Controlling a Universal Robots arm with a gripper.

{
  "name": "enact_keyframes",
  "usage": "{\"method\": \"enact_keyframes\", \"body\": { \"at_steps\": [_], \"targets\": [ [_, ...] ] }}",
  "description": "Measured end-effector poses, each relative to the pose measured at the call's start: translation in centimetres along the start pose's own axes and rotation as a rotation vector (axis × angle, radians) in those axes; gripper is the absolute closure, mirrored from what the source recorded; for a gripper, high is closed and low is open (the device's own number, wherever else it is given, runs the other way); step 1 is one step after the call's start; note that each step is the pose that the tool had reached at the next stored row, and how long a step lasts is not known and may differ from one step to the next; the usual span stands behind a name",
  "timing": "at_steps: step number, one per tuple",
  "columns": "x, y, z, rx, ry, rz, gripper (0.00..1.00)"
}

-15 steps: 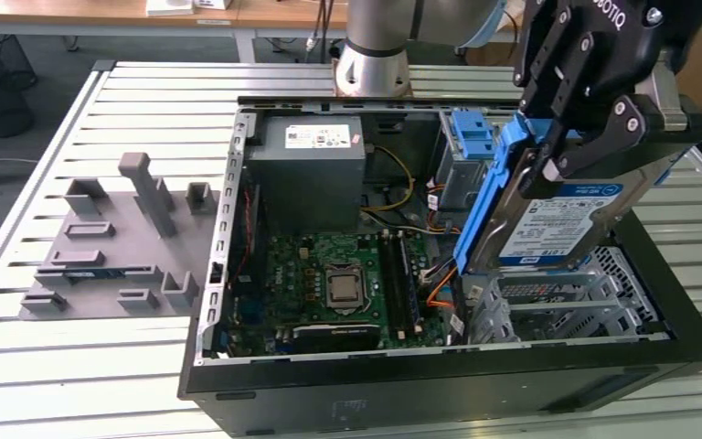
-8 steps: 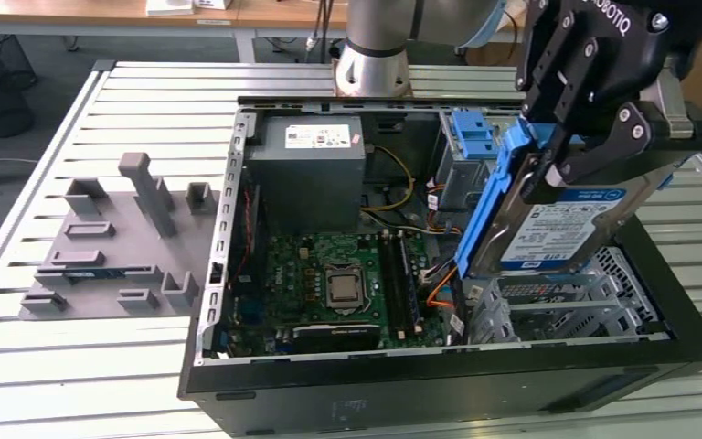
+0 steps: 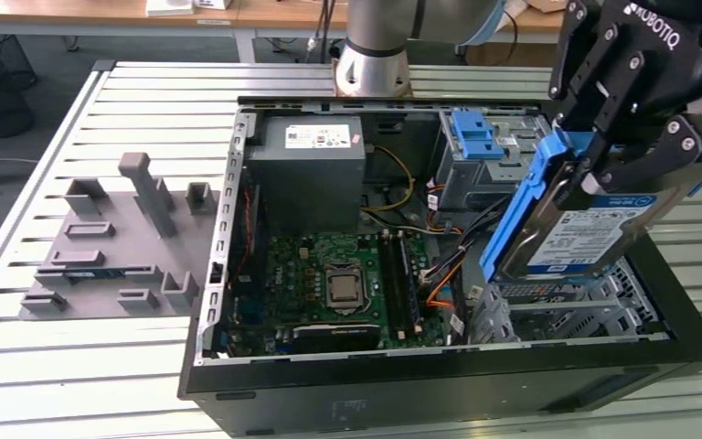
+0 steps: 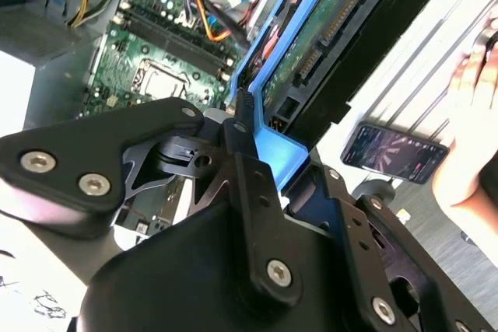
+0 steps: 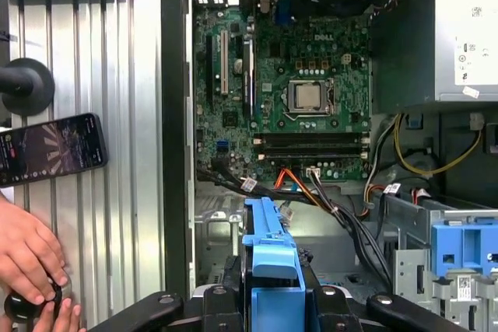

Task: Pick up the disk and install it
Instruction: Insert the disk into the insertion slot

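Observation:
In the exterior view the disk (image 3: 598, 229), a silver drive with a blue-and-white label and a blue rail frame, hangs tilted on edge over the open computer case's right side. My gripper (image 3: 616, 169) is shut on its upper end. Just below it is the metal drive cage (image 3: 570, 306). In both wrist views the disk's blue frame (image 5: 270, 258) sticks out from between the black fingers (image 4: 237, 157). The second wrist view shows the disk's (image 4: 327, 44) circuit board side and connector.
The case holds a green motherboard (image 3: 339, 283), a grey power-supply box (image 3: 314, 169), loose cables (image 5: 342, 207) and a blue latch piece (image 3: 473, 137). A grey fixture (image 3: 113, 242) stands at the exterior view's left. Beside the case lie a phone (image 5: 50, 149) and a person's hands (image 5: 27, 254).

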State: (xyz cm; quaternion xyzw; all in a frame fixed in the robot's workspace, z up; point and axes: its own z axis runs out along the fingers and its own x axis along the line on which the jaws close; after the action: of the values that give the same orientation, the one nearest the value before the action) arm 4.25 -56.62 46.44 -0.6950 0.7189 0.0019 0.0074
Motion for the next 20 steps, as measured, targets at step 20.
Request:
{"method": "enact_keyframes", "body": {
  "at_steps": [20],
  "targets": [
    [0.06, -2.16, 1.61, -0.0039, 0.0, 0.001, 0.63]
  ]
}}
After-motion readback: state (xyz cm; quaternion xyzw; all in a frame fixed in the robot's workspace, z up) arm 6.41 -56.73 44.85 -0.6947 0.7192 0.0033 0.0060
